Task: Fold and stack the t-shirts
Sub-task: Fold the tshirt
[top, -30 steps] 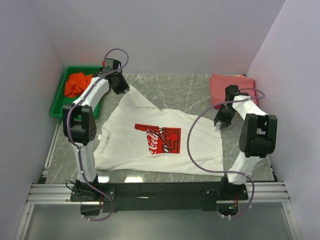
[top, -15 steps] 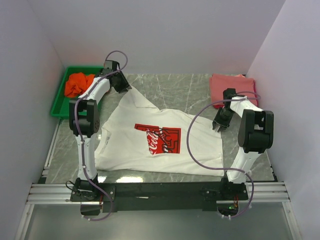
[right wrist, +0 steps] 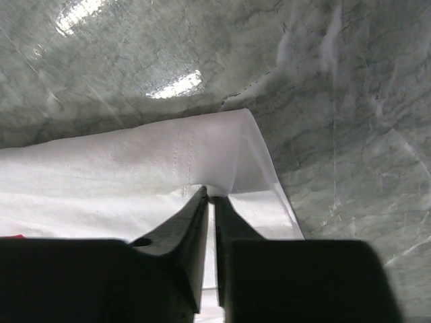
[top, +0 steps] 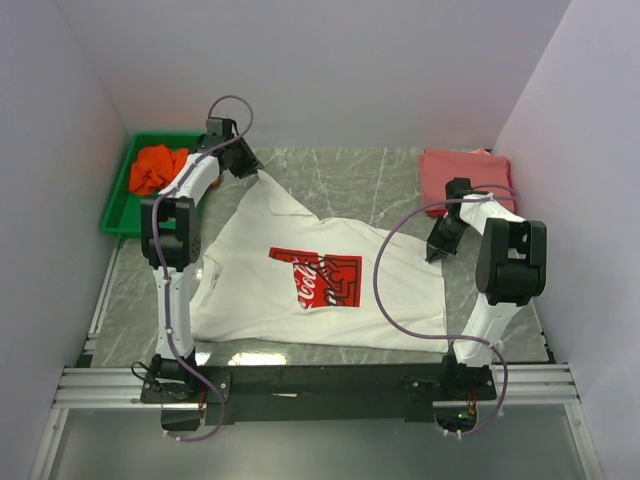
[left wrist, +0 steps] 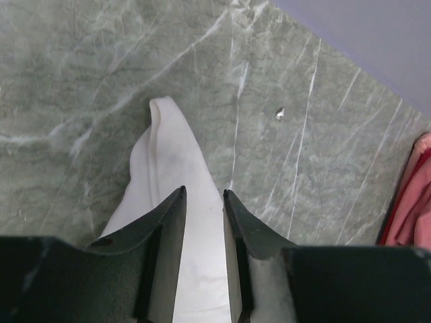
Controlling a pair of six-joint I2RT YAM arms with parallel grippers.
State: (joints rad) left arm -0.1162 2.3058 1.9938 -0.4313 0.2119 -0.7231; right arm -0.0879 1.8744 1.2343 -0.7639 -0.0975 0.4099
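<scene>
Progress check from us: the white t-shirt [top: 310, 285] lies spread on the table [top: 350, 185], not folded yet. Our left claw [left wrist: 203, 195] hovers part open above its far corner, with nothing between the jaws. Our right claw [right wrist: 211, 192] is pinched tight on a hem fold. Just beyond the right claw sits a folded pink stack [top: 460, 170], so we reckon that part's done. Out past the left claw, the orange t-shirt [top: 155, 170] waits crumpled in the green tray [top: 112, 222].

The white t-shirt [top: 250, 300] is soft, matt cloth with stitched hems. The table [top: 350, 185] looks like smooth, glossy marbled stone, and the tray [top: 118, 212] is smooth plastic.
</scene>
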